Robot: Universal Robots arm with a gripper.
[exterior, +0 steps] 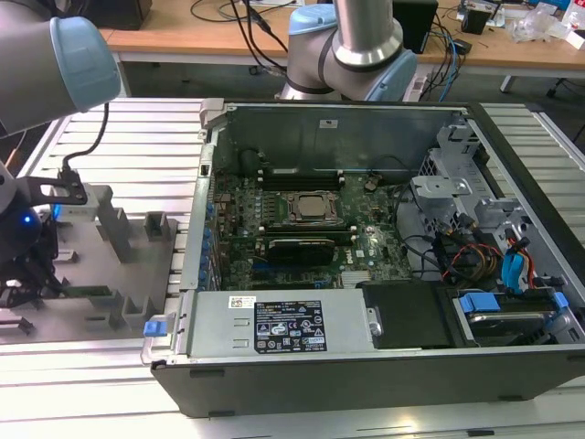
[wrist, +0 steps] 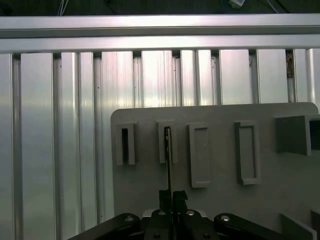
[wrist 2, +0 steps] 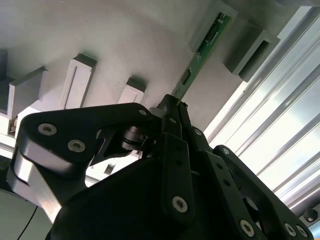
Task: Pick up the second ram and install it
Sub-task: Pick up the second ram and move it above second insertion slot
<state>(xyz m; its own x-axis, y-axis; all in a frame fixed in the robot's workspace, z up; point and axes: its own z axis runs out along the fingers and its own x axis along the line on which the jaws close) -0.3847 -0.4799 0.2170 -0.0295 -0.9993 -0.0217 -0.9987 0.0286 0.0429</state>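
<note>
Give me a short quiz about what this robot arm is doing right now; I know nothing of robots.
1. True or false: the RAM stick at the gripper already sits in the motherboard.
2. What are the gripper's fingers closed on? A) a cable B) the RAM stick C) a screwdriver
3. Fill in: the gray holder plate that carries the stick lies to the exterior view's ____ of the computer case.
Key: 1 false; 2 B; 3 left.
</note>
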